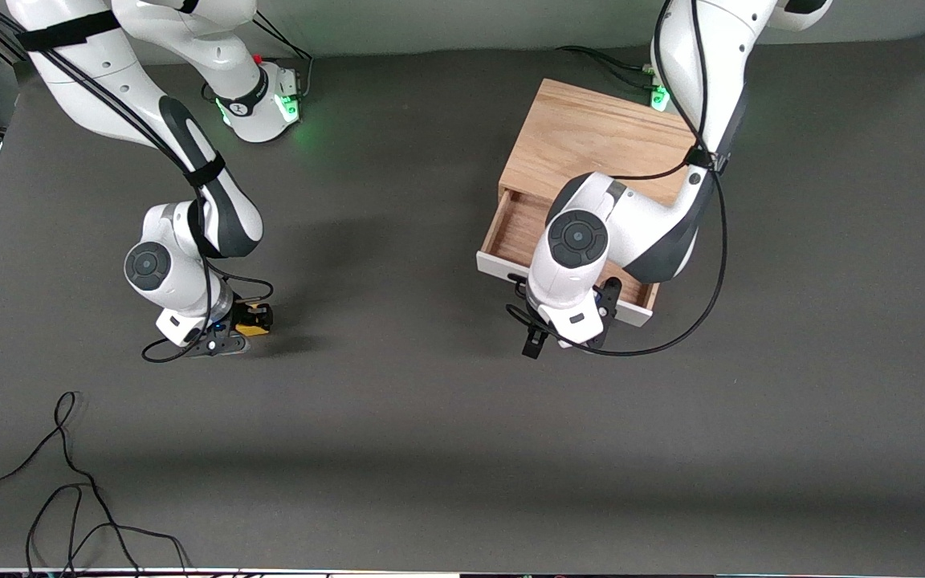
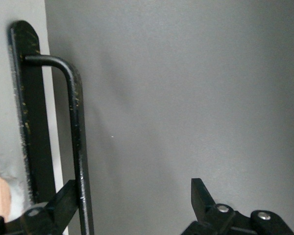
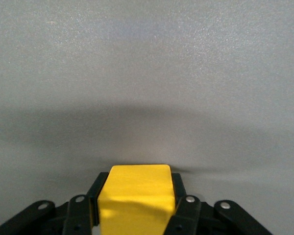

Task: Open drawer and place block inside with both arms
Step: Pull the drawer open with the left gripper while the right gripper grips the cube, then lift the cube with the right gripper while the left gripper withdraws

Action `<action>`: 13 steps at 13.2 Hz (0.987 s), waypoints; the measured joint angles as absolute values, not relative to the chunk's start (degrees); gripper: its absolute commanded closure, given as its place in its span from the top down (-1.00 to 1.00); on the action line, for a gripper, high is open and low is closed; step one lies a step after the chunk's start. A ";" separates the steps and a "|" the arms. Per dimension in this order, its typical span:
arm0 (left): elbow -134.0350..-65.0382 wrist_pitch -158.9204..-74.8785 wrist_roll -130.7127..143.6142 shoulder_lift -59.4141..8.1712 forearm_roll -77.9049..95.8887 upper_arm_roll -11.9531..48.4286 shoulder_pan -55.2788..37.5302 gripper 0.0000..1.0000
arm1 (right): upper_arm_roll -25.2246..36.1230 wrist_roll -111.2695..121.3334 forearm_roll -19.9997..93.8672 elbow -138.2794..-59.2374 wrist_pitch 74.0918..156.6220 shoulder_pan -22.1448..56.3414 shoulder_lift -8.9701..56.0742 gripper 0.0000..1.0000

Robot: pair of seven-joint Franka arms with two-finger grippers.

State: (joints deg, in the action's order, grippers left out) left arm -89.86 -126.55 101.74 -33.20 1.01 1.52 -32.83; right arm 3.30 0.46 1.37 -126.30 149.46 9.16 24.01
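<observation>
The right hand (image 3: 135, 208) is clamped tight on the one yellow block (image 3: 135, 200), low over the worktop (image 1: 430, 417) toward the right arm's end. The left hand (image 2: 132, 208) spreads wide, one finger (image 2: 63, 200) touching the handle (image 2: 78, 147) of the single drawer (image 1: 511, 229) (pulled out of its cabinet (image 1: 591, 136)).

The cabinet (image 1: 603, 144) sits at the table's (image 1: 430, 441) left-arm end, near the edge by the bases, its drawer (image 1: 523, 229) pulled out toward the front camera, while the block (image 1: 252, 327) lies toward the right-arm end, well apart.
</observation>
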 measured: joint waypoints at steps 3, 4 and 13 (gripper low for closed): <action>-89.79 -127.76 101.74 -33.37 0.55 1.51 -32.83 1.00 | 3.30 0.46 1.37 -125.59 149.34 9.17 23.95 -0.54; -89.71 -129.32 101.74 -33.49 0.49 1.50 -32.83 1.00 | 3.30 0.46 1.37 -125.20 148.70 9.19 23.94 -0.54; -84.15 -130.52 101.43 -33.84 -1.59 1.02 -32.66 1.00 | 3.29 0.46 1.36 -118.98 136.14 9.31 21.58 -0.63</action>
State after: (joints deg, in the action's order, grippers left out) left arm -84.15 -130.52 101.43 -33.84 -1.59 1.02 -32.66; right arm 3.29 0.46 1.36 -118.98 136.14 9.31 21.58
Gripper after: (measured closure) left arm 0.000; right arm 0.449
